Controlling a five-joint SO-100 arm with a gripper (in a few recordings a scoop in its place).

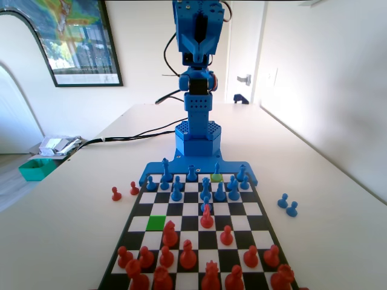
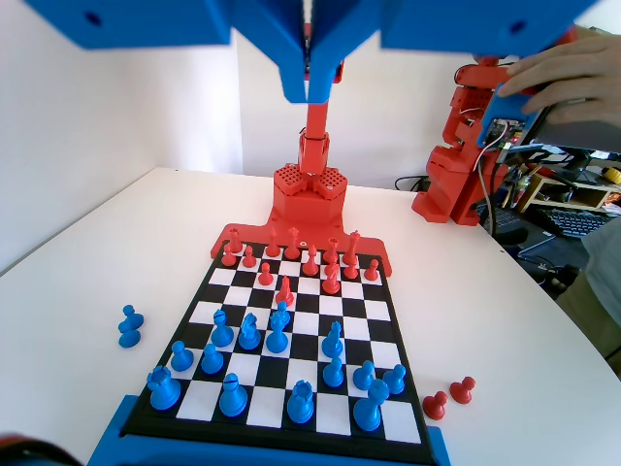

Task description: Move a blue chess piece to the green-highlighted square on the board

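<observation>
Gripper waiting high above a crowded board

The gripper [image 2: 309,83] is hanging up high with its jaws pressed together, holding nothing. The blue chess piece [image 1: 206,202] is standing among other blue pieces, far from the green-highlighted square [image 1: 156,223], so neighbours may be getting knocked over.

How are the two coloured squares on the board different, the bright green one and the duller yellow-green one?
In the fixed view, the green-highlighted square is bright and saturated; the olive square is duller and yellowish. The green one lies mid-board, left, near the red pieces; the olive one is in the far rows among blue pieces. The green one is bare; whether the olive one is occupied I cannot tell. Both match the board squares in size.
</observation>
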